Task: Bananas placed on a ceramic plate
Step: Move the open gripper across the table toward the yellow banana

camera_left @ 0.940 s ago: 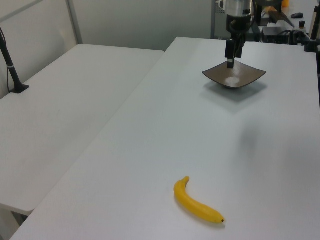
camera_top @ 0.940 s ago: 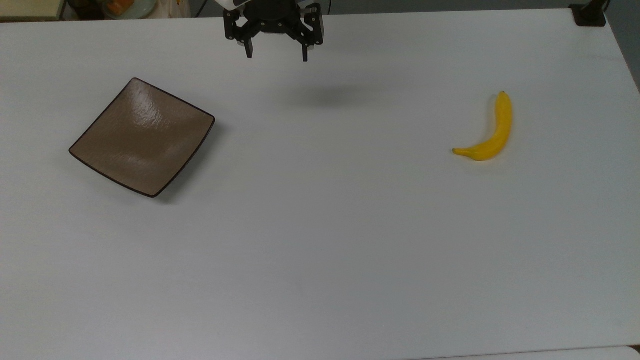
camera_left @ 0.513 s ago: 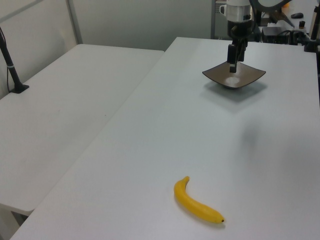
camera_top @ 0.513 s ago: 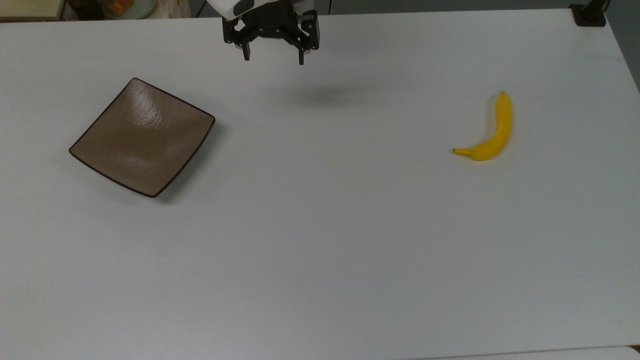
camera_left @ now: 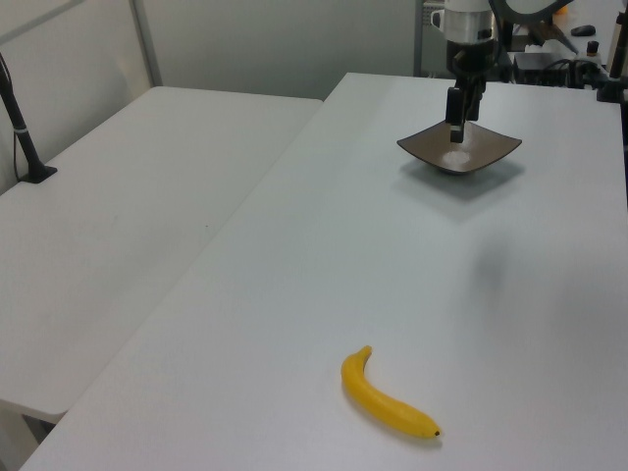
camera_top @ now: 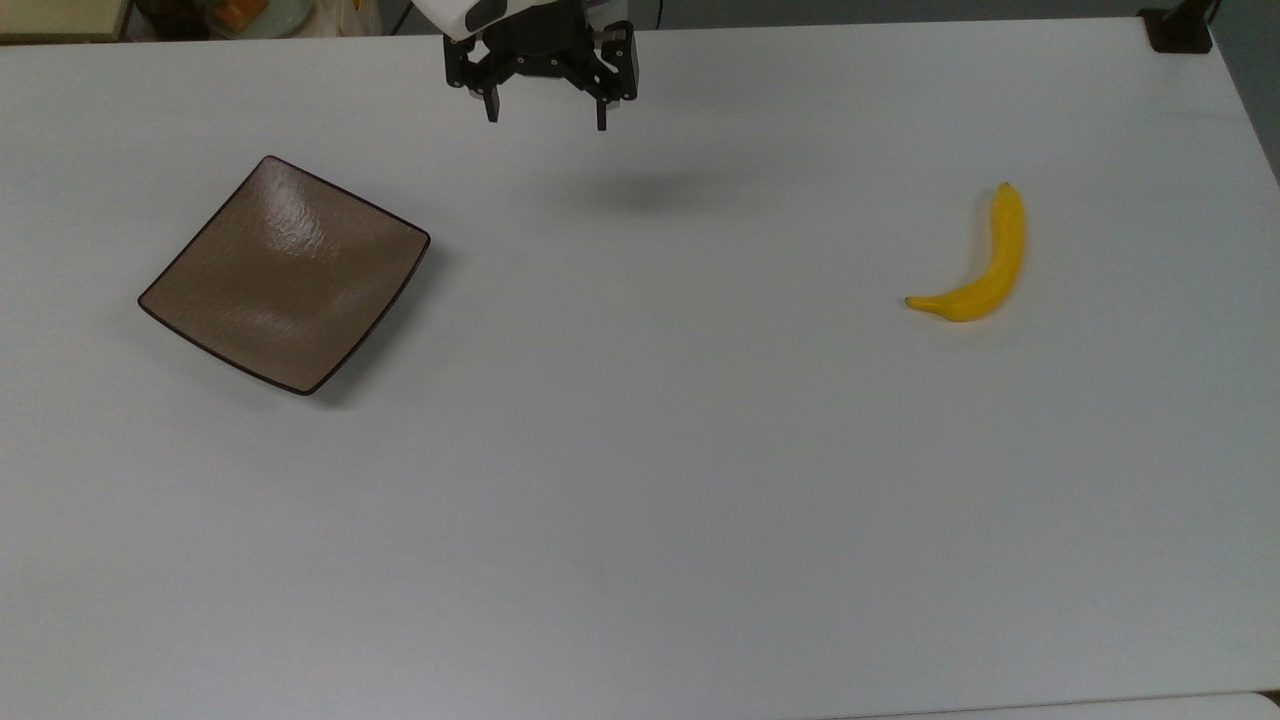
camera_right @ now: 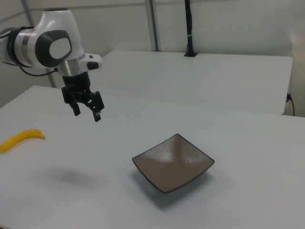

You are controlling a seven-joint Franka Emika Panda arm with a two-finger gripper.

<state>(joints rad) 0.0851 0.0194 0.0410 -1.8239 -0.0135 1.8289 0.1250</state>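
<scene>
Well apart from the wide, empty jaws lies the banana; plate bare.

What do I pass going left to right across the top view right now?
Ceramic plate → gripper, open and raised above the table → banana, lying on the table far from the plate.

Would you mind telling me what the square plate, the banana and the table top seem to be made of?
The plate looks like glazed ceramic: glossy brown with bright reflections and a thin dark rim. The banana has smooth, evenly bright yellow skin with no blemishes, so it may be a plastic replica, though real fruit cannot be ruled out. The table looks like matt white laminate, with soft shadows and no glare.
</scene>
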